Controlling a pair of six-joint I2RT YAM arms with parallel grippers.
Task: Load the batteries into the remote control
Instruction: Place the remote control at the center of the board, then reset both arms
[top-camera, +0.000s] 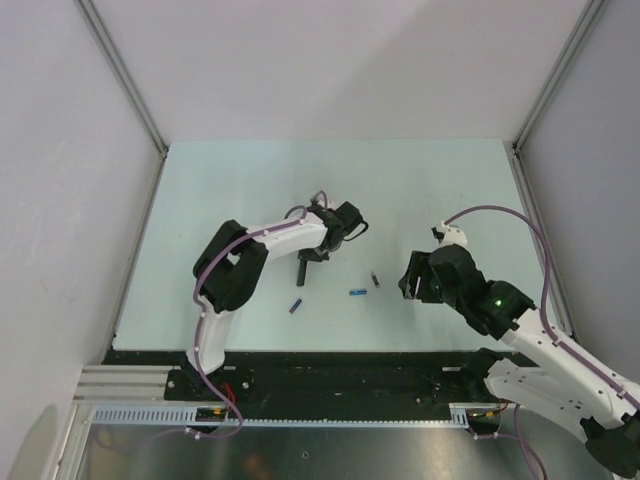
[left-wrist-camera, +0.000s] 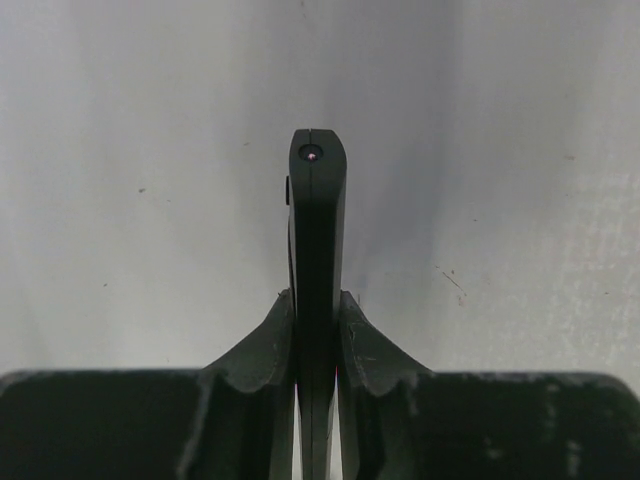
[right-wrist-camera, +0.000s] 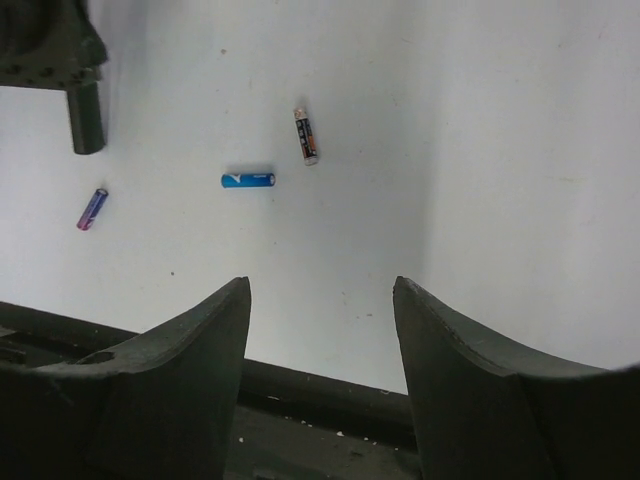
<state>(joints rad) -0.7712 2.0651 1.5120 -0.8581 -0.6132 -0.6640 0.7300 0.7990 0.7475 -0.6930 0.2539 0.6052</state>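
— So, what has the left gripper (left-wrist-camera: 316, 305) got?

— Its fingers (left-wrist-camera: 262, 350) are pinched tight on the remote control (left-wrist-camera: 318, 225). The remote sticks out edge-on past the tips, with a small lens at its far end. From above, the bar points down toward the table (top-camera: 250, 180). I cannot tell whether it touches.

— And the right gripper (right-wrist-camera: 320, 290)?

— Spread wide with nothing between its fingers, held above the table's right side.

— What lies between the arms?

— A purple battery (right-wrist-camera: 92, 209) lies nearest the remote and a blue battery (right-wrist-camera: 248, 180) is in the middle. A dark battery (right-wrist-camera: 306, 136) with an orange band is just beyond the blue one. All three lie flat, apart from one another.
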